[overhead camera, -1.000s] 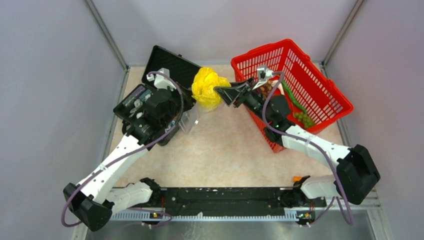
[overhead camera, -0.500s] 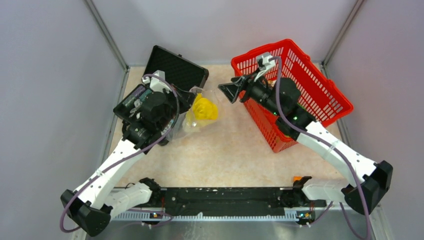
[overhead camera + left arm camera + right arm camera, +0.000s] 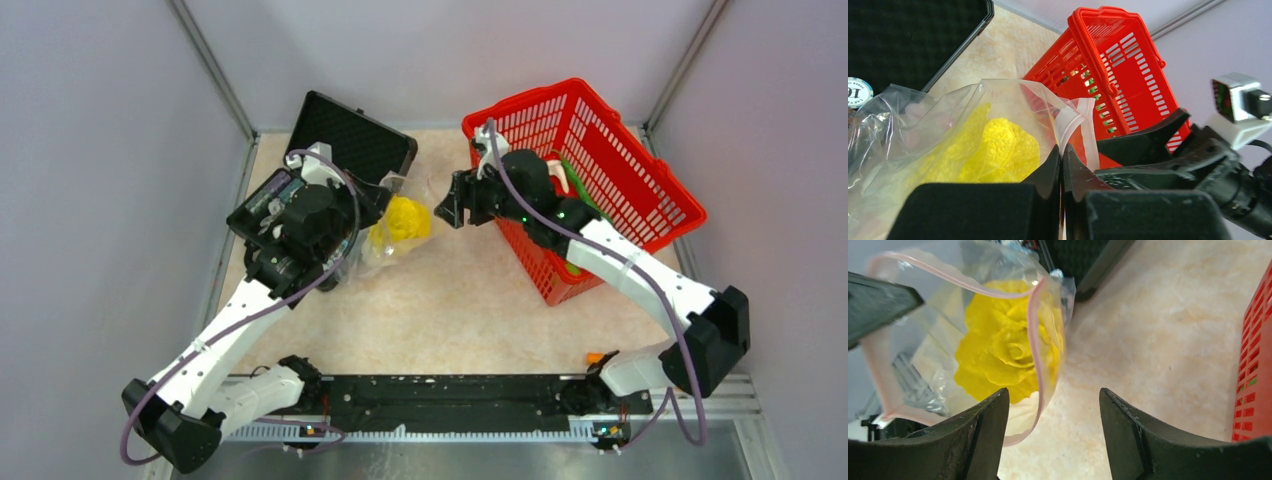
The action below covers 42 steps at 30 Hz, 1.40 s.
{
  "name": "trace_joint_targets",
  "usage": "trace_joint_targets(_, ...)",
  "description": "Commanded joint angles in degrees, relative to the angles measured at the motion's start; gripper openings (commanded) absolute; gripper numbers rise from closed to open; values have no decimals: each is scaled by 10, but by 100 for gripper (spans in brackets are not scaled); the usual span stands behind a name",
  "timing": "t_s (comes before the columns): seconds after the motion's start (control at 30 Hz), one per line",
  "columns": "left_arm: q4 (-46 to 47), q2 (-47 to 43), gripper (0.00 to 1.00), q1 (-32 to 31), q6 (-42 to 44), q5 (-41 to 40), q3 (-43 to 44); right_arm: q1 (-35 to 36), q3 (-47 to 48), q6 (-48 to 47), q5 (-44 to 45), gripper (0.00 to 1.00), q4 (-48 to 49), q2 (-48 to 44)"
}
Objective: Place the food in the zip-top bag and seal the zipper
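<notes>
Landmark for all positions: red basket (image 3: 655, 165), standing at the far right of the table (image 3: 450, 300).

Zip-top bag (image 3: 385, 240) – to the left of the basket and apart from it, between the basket and the black case (image 3: 350, 135). The bag is held up with its mouth turned towards the basket. The zipper (image 3: 1034, 340) is unsealed; its pink strip runs round the open mouth in a loop.

Food: the yellow leafy bunch (image 3: 405, 220) sits inside the bag, seen through the clear plastic and through the mouth. I could not make out the other food pieces with any certainty.

Left jaws: closed, pinching the bag's rim at the edge strip on the side nearer the basket. The plastic is caught right at the tips.

Right jaws: spread apart, nothing between them – positioned just off the basket's left corner, outside it, pointing at the bag's mouth. They are close to the rim, but no contact is visible.

Round chip (image 3: 858, 92): lies on the black case, on the far side of the bag from the basket.
</notes>
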Motion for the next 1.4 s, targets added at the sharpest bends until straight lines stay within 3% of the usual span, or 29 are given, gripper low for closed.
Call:
trace_joint_targets(0.0, 43, -7, 0, 1, 5, 20, -3, 12, 46, -13, -1, 64, -31, 22)
trace_joint_targets(0.13, 44, -11, 0, 2, 13, 31, -4, 13, 60, -16, 13, 55, -30, 51)
trace_joint_targets(0.23, 33, -17, 0, 2, 41, 22, 2, 16, 81, -18, 17, 17, -36, 69)
trace_joint_targets(0.33, -4, -34, 0, 2, 89, -32, 21, 18, 100, -24, 22, 0, -30, 55)
trace_joint_targets(0.57, -70, -81, 0, 2, 175, -161, 19, 27, 83, -33, -109, 0, 112, -23)
trace_joint_targets(0.87, 37, -106, 0, 2, 222, -100, -45, 66, 125, -142, -10, 0, 169, -22)
trace_joint_targets(1.0, -20, -63, 0, 2, 231, -119, 9, 74, 163, -167, 63, 0, 97, 15)
trace_joint_targets(1.07, -24, -55, 0, 2, 259, -115, 39, 75, 143, -165, 71, 0, 122, -3)
trace_joint_targets(1.17, -11, -62, 0, 3, 291, -86, 75, 81, 72, -162, 44, 0, 243, -64)
trace_joint_targets(1.37, -65, -4, 0, 2, 271, -84, 73, 82, 82, -177, 75, 0, 174, -9)
